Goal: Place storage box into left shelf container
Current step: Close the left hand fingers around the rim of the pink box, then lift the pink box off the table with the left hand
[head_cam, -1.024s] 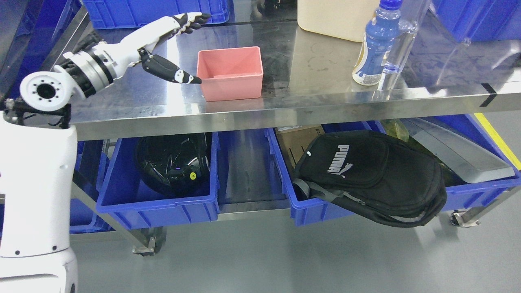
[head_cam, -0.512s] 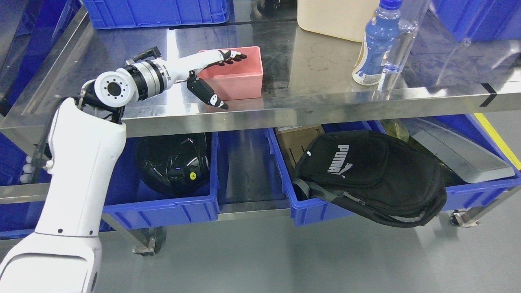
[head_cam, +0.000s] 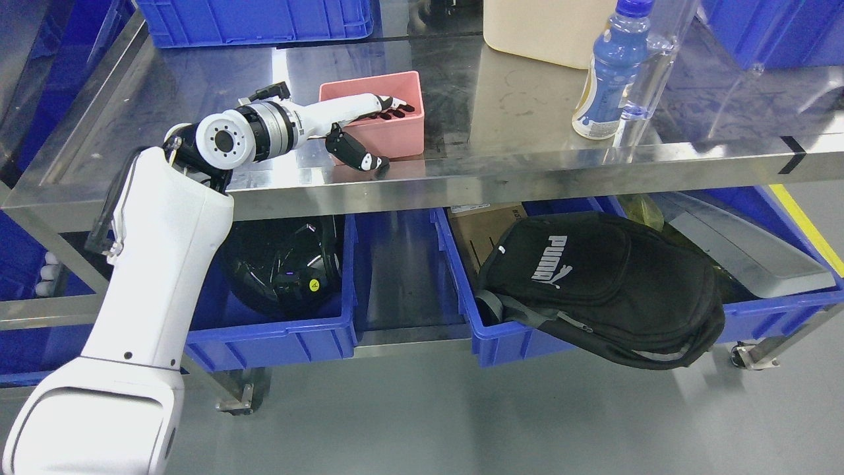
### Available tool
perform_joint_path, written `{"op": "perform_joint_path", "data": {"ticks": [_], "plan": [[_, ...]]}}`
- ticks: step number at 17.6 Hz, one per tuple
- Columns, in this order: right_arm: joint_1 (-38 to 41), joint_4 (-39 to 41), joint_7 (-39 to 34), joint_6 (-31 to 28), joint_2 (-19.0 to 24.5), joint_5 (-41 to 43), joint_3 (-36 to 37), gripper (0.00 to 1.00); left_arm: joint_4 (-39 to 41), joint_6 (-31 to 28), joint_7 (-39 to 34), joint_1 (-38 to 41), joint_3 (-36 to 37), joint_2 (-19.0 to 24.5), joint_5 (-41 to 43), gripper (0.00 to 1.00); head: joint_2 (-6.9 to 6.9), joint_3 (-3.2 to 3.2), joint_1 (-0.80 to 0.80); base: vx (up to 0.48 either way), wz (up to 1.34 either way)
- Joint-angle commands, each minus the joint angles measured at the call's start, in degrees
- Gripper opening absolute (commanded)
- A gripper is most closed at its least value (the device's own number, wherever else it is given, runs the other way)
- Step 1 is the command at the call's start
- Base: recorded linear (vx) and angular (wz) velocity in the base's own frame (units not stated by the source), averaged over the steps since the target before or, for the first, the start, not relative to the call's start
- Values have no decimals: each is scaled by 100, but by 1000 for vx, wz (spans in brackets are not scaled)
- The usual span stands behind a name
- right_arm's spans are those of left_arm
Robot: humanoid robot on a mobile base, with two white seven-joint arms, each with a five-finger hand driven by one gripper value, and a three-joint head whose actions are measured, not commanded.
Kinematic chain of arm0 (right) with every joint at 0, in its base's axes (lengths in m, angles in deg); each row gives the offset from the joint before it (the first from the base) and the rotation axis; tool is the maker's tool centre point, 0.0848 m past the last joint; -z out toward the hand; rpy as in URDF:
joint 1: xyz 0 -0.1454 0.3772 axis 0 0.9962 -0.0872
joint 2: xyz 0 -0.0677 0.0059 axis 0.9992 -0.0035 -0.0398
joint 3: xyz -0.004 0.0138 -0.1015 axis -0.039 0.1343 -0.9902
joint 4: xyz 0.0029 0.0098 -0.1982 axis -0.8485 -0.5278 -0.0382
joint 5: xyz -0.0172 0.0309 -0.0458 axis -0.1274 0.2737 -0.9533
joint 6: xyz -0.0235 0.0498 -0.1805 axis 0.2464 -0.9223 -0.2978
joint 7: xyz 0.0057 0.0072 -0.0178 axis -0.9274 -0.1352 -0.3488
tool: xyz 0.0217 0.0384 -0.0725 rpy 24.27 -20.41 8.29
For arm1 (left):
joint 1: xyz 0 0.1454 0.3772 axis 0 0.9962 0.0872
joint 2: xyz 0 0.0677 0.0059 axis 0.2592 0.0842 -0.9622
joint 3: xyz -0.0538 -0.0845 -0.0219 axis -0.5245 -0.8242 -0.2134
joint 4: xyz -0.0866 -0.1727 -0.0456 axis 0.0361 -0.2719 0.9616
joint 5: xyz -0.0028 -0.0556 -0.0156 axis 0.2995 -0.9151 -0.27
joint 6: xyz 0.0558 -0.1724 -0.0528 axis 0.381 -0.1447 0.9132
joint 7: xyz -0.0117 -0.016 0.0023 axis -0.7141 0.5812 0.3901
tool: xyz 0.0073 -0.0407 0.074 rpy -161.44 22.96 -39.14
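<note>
The pink storage box (head_cam: 403, 135) stands on the steel table top (head_cam: 514, 119), near its front edge. My left hand (head_cam: 377, 132) reaches over the box from the left. Its fingers (head_cam: 395, 109) dip inside the box, while the thumb (head_cam: 361, 156) lies outside against the front wall, so the wall stands between them. The fingers are still spread, not clamped. On the lower shelf at the left sits a blue container (head_cam: 270, 343) with a black helmet (head_cam: 280, 264) in it. My right arm is out of view.
A blue drink bottle (head_cam: 610, 72) and a clear bottle (head_cam: 649, 59) stand at the table's right, with a cream bin (head_cam: 534, 30) behind them. Another blue crate (head_cam: 257, 20) sits at the back left. A black bag (head_cam: 606, 284) overflows the right shelf container (head_cam: 501, 343).
My left arm has swung right and down from beside the box to over it. The fingers have gone inside the box and the thumb has dropped to its front wall.
</note>
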Motion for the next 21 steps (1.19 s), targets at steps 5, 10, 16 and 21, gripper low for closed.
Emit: {"op": "perform_joint_path", "data": {"ticks": [5, 10, 16, 21], "plan": [[0, 100, 1, 0, -100, 0, 27, 100, -499, 452, 153, -46, -640, -203, 90, 30, 0, 0, 0, -2, 32], [0, 100, 1, 0, -100, 0, 27, 100, -578, 1007, 532, -37, -1600, -414, 90, 0, 0, 0, 0, 0, 12], [0, 100, 1, 0, -100, 0, 27, 100, -596, 1244, 549, -37, -2971, -508, -330, 0, 0, 0, 0, 3, 17], [0, 100, 1, 0, -100, 0, 27, 100, -596, 1236, 470, -45, -3393, -508, -1270, 0, 0, 0, 0, -3, -27]]}}
